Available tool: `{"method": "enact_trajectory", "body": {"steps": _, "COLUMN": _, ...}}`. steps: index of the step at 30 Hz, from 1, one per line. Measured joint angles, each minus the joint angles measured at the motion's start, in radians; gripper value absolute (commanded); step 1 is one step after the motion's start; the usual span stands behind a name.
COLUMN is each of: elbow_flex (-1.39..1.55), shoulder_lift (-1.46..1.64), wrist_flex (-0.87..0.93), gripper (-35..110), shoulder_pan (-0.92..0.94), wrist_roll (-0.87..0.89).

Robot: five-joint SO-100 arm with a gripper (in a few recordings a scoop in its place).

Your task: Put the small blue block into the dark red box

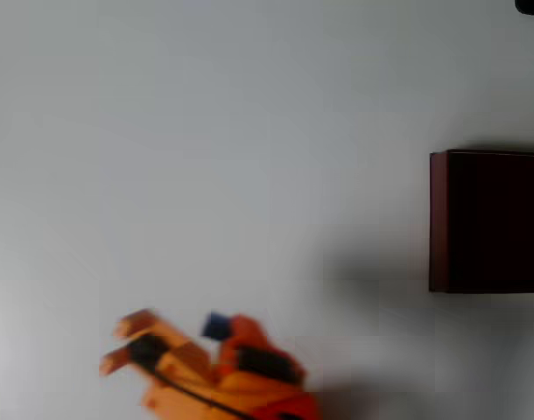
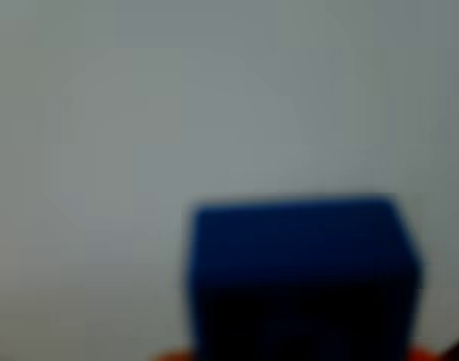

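In the overhead view the small blue block point(image 1: 216, 325) sits at the tip of my orange gripper point(image 1: 223, 332), near the bottom edge and left of centre. The gripper looks shut on the block, which appears lifted, though the picture is blurred. The wrist view has the blue block point(image 2: 301, 274) close up and out of focus at the bottom centre, with slivers of the orange fingers point(image 2: 168, 356) at its lower corners. The dark red box point(image 1: 438, 219) stands at the right edge of the overhead view, far from the gripper, its inside nearly black.
A plain pale grey table point(image 1: 206, 131) lies under everything. A small black thing point(image 1: 531, 5) pokes in at the top right corner. Orange arm parts point(image 1: 131, 343) stick out to the left of the gripper.
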Motion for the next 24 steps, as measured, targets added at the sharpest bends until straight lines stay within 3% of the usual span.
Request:
{"method": "enact_trajectory", "body": {"steps": 4, "elbow_flex": -0.130, "shoulder_lift": -0.114, "wrist_flex": -0.023, "gripper": 0, "shoulder_pan": 0.282, "wrist_roll": -0.103}}
{"method": "enact_trajectory", "body": {"steps": 11, "elbow_flex": -0.221, "shoulder_lift": -0.379, "wrist_flex": -0.181, "gripper": 0, "shoulder_pan": 0.578, "wrist_roll": -0.187}}
{"method": "enact_trajectory", "body": {"steps": 24, "elbow_flex": -0.733, "shoulder_lift": -1.169, "wrist_flex": -0.339, "gripper": 0, "shoulder_pan": 0.902, "wrist_roll": -0.284}}
